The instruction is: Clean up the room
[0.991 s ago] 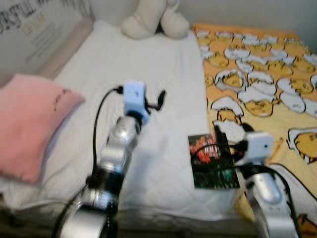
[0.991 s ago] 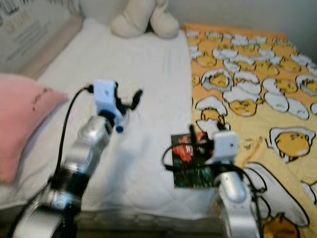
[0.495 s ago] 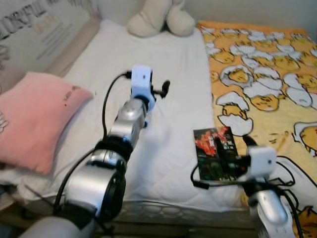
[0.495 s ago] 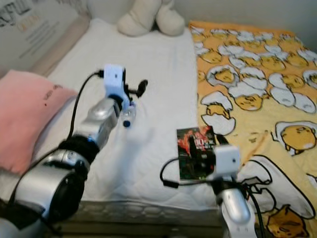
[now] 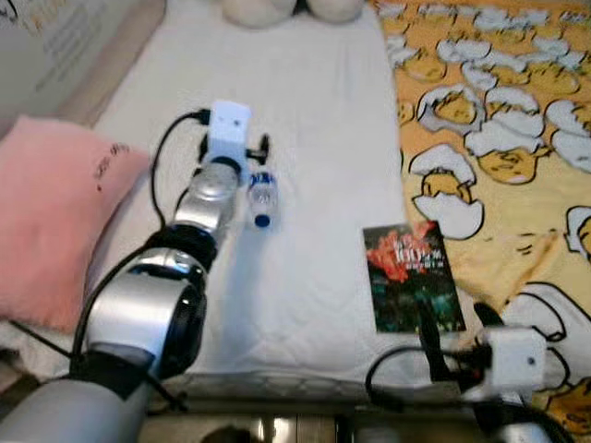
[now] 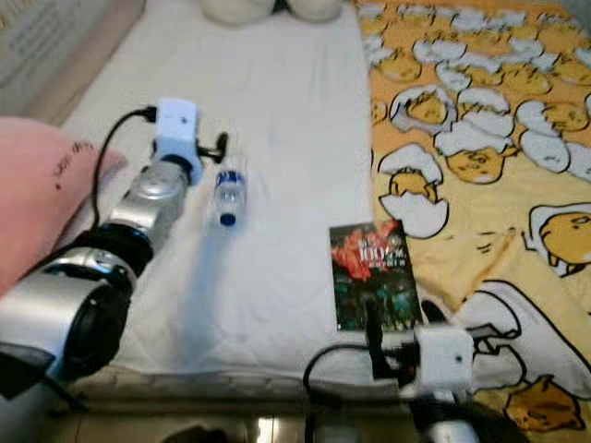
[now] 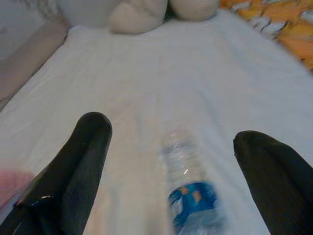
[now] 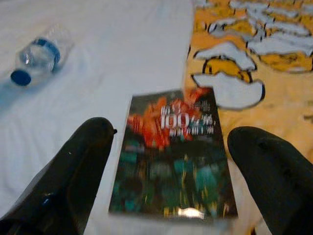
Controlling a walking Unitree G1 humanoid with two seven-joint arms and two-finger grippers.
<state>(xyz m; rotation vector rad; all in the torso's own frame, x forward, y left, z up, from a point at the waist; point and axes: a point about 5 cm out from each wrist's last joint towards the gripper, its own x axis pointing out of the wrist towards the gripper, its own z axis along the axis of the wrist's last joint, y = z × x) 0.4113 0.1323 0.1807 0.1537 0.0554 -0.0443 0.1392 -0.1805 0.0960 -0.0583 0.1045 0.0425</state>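
Left pincer (image 7: 171,166) spread wide, empty, water bottle (image 5: 261,197) lying below it on the bed (image 5: 314,138). Right pincer (image 8: 171,171) wide open, empty, at the book (image 6: 371,274).

- I'm in a home bedroom, looking down at a bed w/ white quilted sheet (image 5: 314,120)
- pink pillow (image 5: 51,226) on one side
- cartoon-egg yellow blanket (image 5: 503,129)
- plush toy (image 5: 291,9) at far end
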